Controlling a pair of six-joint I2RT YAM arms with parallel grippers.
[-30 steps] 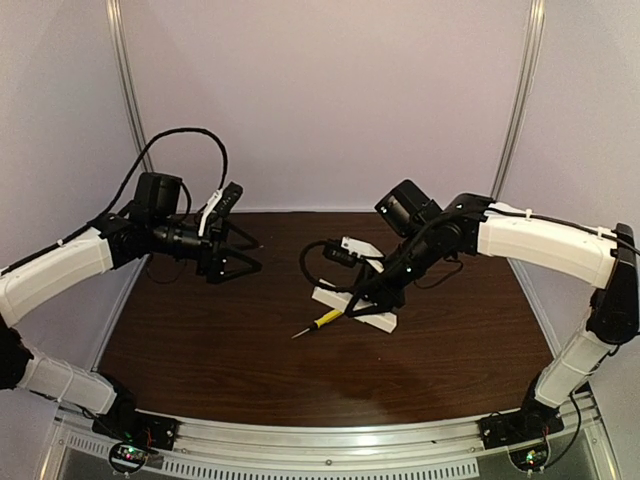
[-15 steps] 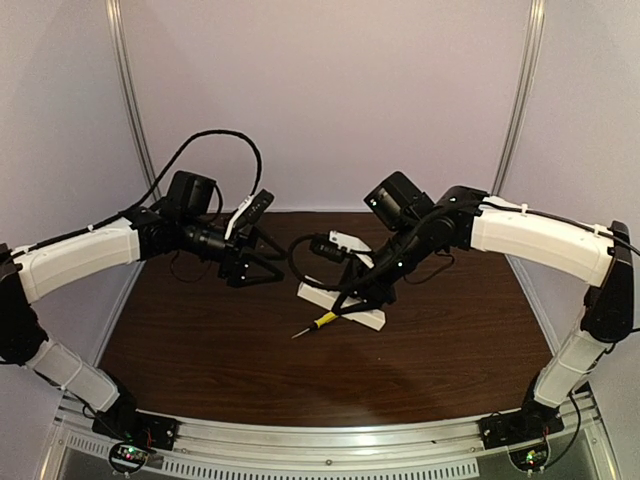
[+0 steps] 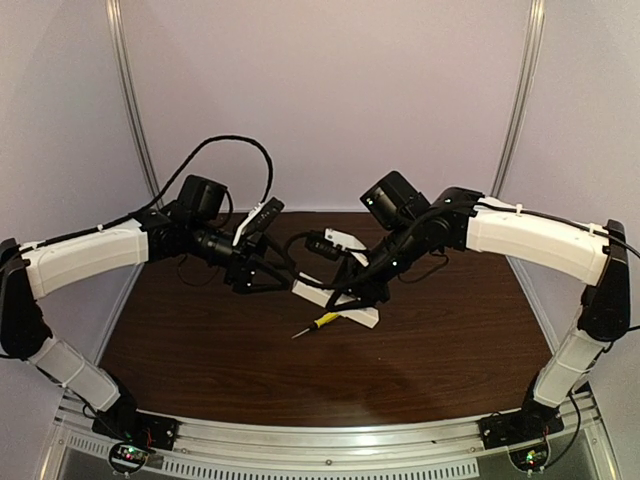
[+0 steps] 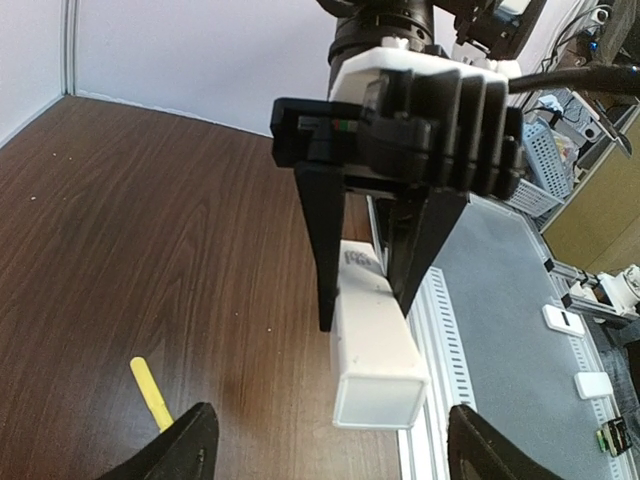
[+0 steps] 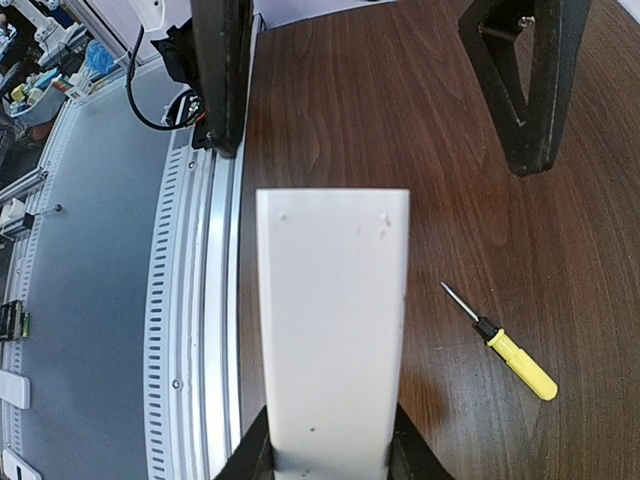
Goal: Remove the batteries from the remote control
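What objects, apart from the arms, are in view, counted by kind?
Remote: 1
Screwdriver: 1
Batteries: 0 in view
Total: 2

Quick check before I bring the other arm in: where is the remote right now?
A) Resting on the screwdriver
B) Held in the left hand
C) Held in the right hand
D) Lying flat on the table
C: the right hand grips the white remote clear of the table, while the left hand is open and holds nothing.
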